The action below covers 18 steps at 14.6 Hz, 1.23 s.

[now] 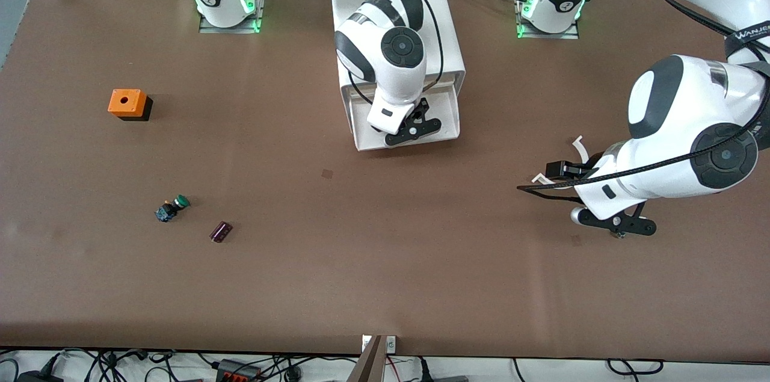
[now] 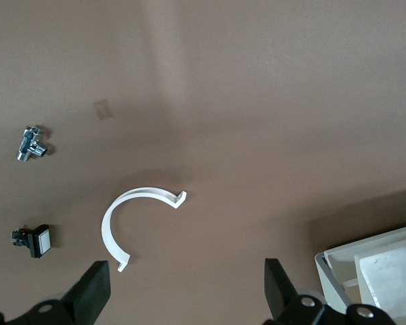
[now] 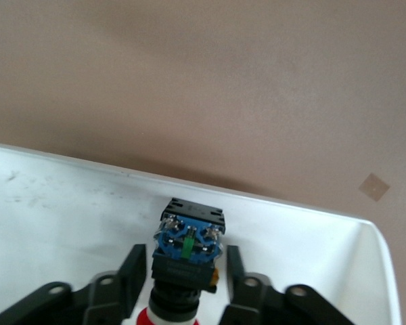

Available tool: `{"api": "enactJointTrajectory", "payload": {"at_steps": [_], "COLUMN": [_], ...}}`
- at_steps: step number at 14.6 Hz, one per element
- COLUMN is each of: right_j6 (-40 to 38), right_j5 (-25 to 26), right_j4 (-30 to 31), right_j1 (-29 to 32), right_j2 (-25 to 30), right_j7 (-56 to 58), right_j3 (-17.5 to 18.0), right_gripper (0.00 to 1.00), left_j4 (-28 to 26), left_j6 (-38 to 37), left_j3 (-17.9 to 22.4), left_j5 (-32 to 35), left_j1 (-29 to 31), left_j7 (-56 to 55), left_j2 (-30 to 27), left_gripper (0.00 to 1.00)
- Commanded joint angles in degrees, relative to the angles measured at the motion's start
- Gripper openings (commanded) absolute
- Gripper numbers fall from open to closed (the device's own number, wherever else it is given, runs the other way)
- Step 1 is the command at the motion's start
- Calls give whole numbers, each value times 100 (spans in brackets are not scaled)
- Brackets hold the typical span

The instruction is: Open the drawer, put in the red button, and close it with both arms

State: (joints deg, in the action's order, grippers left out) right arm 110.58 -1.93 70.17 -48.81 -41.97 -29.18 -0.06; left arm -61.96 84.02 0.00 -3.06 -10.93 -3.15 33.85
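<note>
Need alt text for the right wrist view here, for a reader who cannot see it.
The right gripper, fingers parted, hangs over the open white drawer with the red button between its fingers, the switch's blue base facing the camera and a sliver of red cap at the frame's edge. Whether the fingers touch the button cannot be told. Brown table fills the rest.

Bright even light, soft shadows, sharp

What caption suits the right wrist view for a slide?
Right tool over the open white drawer, fingers parted beside the red button.
</note>
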Motion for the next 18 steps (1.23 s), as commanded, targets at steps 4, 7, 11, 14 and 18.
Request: {"api": "enactJointTrajectory", "payload": {"at_steps": [4,7,11,14,18], "right_j6": [-606,-713,-1212,-1328,-1977], "right_j5": [-44,-70,-106,-106,-62], "right_j4": [-802,-829,-803,-724,-697], "right_j1": [47,292,1433,2067,2568], "right_j2": [127,321,716,883,1033], "right_j7": [-343,-238,236,544,1422], "right_j3": [-423,-1047,-1040,-1040,-1084], "right_gripper": [100,100,100,100,100], "left_j4": [70,-43,-649,-878,-984], "left_j6": [70,623,1571,2134,2566], "left_j3": [0,-123,-342,-396,-404], "left_j5": [60,60,60,68,60], "left_j1": [-23,-75,-286,-838,-1480], "left_j7": [-282,-844,-1713,-2557,-3111], "left_j2": [34,25,16,112,420], "left_gripper": [100,100,100,100,100]}}
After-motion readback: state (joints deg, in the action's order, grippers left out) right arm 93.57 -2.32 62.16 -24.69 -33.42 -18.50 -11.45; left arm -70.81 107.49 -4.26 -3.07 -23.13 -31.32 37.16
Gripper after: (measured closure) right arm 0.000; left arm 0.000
